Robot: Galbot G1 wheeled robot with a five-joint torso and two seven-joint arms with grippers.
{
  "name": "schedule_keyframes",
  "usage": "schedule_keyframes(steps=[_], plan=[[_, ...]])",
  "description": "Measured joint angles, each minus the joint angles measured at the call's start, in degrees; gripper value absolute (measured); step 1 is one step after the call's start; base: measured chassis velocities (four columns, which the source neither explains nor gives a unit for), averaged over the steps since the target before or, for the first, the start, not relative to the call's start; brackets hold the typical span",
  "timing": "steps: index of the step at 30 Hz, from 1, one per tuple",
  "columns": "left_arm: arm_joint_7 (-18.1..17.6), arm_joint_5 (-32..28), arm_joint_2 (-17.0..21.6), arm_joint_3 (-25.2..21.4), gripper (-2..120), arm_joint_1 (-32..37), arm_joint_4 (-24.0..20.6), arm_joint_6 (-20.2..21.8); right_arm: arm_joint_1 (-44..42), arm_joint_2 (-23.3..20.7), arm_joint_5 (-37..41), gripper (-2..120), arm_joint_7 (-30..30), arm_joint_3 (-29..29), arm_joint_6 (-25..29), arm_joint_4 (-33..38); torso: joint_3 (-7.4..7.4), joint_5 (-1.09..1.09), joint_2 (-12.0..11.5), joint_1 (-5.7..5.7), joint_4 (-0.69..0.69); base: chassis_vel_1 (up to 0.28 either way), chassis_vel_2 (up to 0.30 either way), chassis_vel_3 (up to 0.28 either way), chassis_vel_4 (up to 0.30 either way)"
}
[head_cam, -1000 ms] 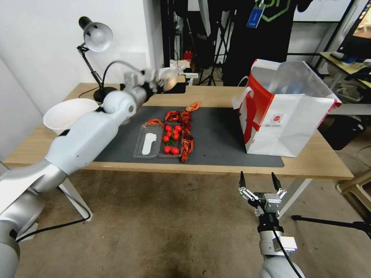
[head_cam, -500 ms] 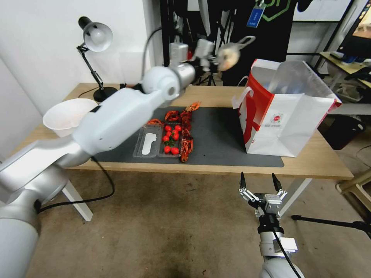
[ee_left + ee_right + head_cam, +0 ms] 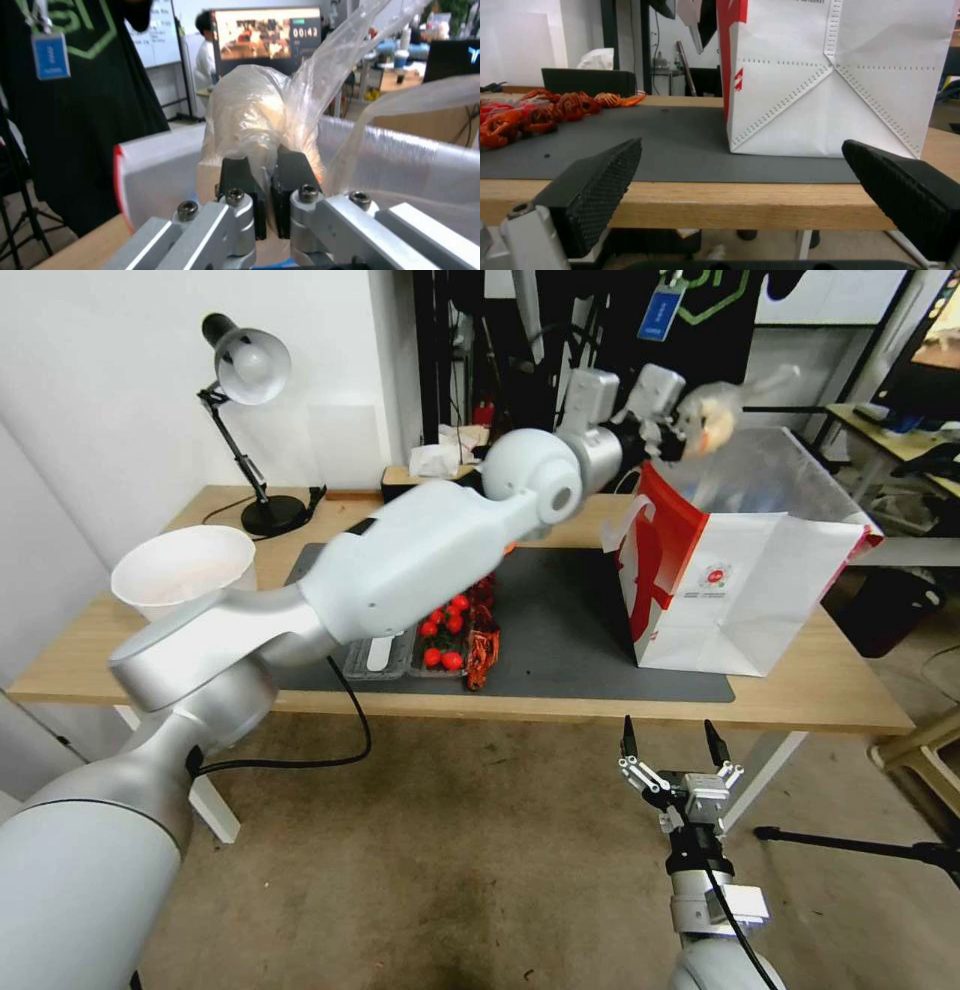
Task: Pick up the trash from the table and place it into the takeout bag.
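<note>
Left gripper: both black fingers clenched on one crumpled clear plastic bag with a whitish wad inside; loose film streams up past the pads. In the head view the left gripper holds that trash in the air, just above the near-left rim of the one takeout bag, not yet inside. The takeout bag stands upright and open on the right end of the dark grey mat, silvery lining showing, one small red round logo on its white front, red side panel facing the arm.

Left arm stretches from lower left across the table.

Mat, left part: one clear plastic tray, several red cherry tomatoes (partly hidden by the arm, count unclear), a row of red crayfish.

One white basin and one desk lamp at the table's left end.

Right gripper: fingers spread wide, holding nothing, parked below the table's front edge; its wrist view shows two black pads apart, facing the takeout bag.
</note>
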Motion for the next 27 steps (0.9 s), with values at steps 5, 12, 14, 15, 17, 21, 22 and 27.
schedule_keyframes(steps=[5,12,14,15,17,21,22,27], plan=[[-0.05,0.52,-0.95,1.06,14,-0.11,1.03,0.28,0.11,0.09,-0.02,100,0.02,0.01,0.00,0.00,0.00,0.00,0.00,0.00,0.00,0.000,0.000,0.000,0.000],[-0.35,0.53,-1.38,0.96,37,-0.21,1.22,0.37,0.05,0.09,-0.03,100,0.09,0.08,0.01,0.12,0.00,-0.01,0.00,0.00,0.00,0.000,0.000,0.000,0.000],[-0.42,0.53,-1.39,0.86,48,-0.30,1.21,0.37,0.00,0.08,-0.03,100,0.12,0.15,0.02,0.24,0.00,0.00,0.00,0.00,0.00,0.000,0.000,0.000,0.000],[-0.45,0.54,-1.42,0.76,52,-0.31,1.18,0.37,-0.01,0.06,-0.03,100,0.13,0.18,0.03,0.28,0.00,-0.01,0.00,0.00,0.00,0.000,0.000,0.000,0.000],[-0.57,0.54,-1.50,0.59,57,-0.32,1.15,0.38,-0.02,0.06,-0.03,100,0.15,0.19,0.03,0.29,0.00,-0.01,0.00,0.00,0.00,0.000,0.000,0.000,0.000],[-1.03,0.53,-1.65,-0.58,71,-0.33,0.98,0.34,-0.06,0.04,-0.03,100,0.18,0.20,0.06,0.30,0.00,-0.01,0.00,0.00,0.00,0.000,0.000,0.000,0.000],[-1.19,0.53,-1.57,-1.37,76,-0.34,0.89,0.25,-0.06,0.02,-0.03,100,0.19,0.21,0.07,0.31,0.00,-0.01,0.00,0.00,-0.01,0.000,0.000,0.000,0.000],[-1.96,0.53,-0.11,-4.39,95,0.30,-0.73,0.01,0.05,-0.06,-0.03,100,0.20,0.22,0.07,0.34,0.00,-0.01,0.00,0.00,-0.01,0.000,0.000,0.000,0.000]])
